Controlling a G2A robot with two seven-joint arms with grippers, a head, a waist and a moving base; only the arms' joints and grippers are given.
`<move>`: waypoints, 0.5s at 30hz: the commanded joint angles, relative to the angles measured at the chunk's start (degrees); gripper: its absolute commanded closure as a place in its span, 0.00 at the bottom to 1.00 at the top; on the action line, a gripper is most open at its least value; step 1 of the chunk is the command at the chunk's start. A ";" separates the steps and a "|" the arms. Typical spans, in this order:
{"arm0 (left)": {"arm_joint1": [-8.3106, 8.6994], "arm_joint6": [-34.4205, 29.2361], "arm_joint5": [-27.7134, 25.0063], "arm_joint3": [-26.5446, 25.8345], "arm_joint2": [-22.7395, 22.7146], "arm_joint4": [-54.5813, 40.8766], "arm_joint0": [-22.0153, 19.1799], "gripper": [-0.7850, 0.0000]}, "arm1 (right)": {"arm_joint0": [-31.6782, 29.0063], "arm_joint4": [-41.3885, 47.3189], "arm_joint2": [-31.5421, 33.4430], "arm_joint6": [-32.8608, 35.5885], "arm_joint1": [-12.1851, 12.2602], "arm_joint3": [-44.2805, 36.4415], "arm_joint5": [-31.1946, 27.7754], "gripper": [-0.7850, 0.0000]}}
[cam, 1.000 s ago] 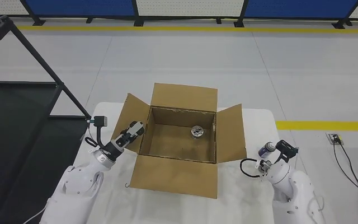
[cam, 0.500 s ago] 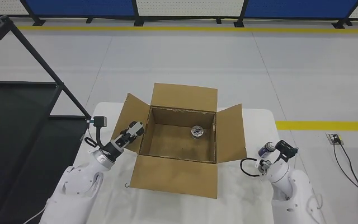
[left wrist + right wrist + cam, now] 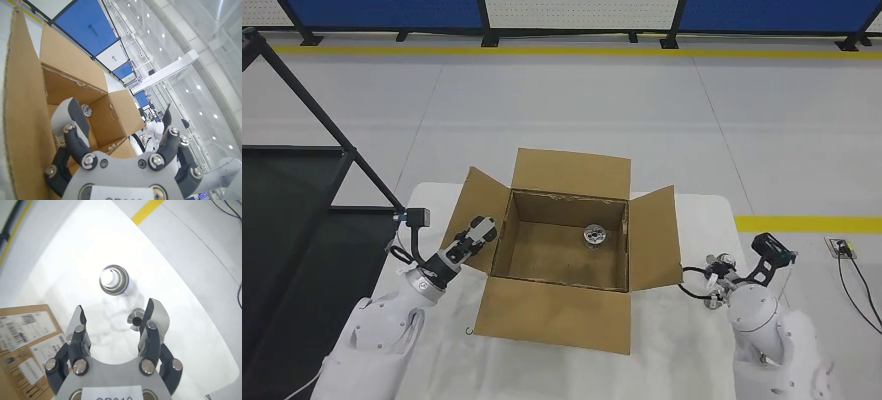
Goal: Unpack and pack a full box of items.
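An open cardboard box (image 3: 554, 312) sits in the middle of a white table (image 3: 682, 345), all four flaps folded outward. Inside it, one small round metal part (image 3: 594, 234) lies on the box floor near the far right corner.

The left gripper (image 3: 121, 104) hangs over the box's left flap, fingers spread wide and holding nothing. The right gripper (image 3: 115, 306) is over the table to the right of the box, fingers likewise apart with nothing between them. Below it a spray can (image 3: 114, 282) stands upright, and a second small metal piece (image 3: 134, 321) lies just beside one finger (whether they touch cannot be told).

The can looks light, rigid and smooth-sided, so probably slippery. A hold across the middle of its body, below the cap, seems safest, since a high grip could tip it. The metal part in the box is likely dense and hard, best pinched across its rim.
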 commanded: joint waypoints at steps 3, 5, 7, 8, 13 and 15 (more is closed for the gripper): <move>0.09 0.30 -0.16 -0.29 -0.65 -0.22 0.40 0.00 | -3.72 2.01 -3.21 -6.84 -0.45 -9.82 -0.52 0.00; 0.14 0.38 -0.23 -0.46 -0.94 -0.26 0.61 0.00 | -5.00 2.46 -5.33 -9.28 -0.58 -13.71 -2.14 0.00; 0.17 0.39 -0.23 -0.63 -1.10 -0.32 0.83 0.00 | -5.96 2.03 -7.55 -12.54 -0.69 -17.25 -3.44 0.00; 0.18 0.44 -0.24 -0.72 -1.16 -0.35 0.95 0.00 | -6.46 1.66 -8.89 -13.87 -0.76 -18.57 -3.66 0.00; 0.25 0.94 -0.74 -0.99 -1.70 -0.62 1.85 0.00 | -6.89 -1.31 -16.63 -16.38 -0.91 -22.19 -7.75 0.00; 0.27 1.11 -1.02 -1.00 -1.96 -0.94 2.23 0.00 | -5.82 -1.56 -19.58 -14.99 -0.95 -21.42 -10.49 0.00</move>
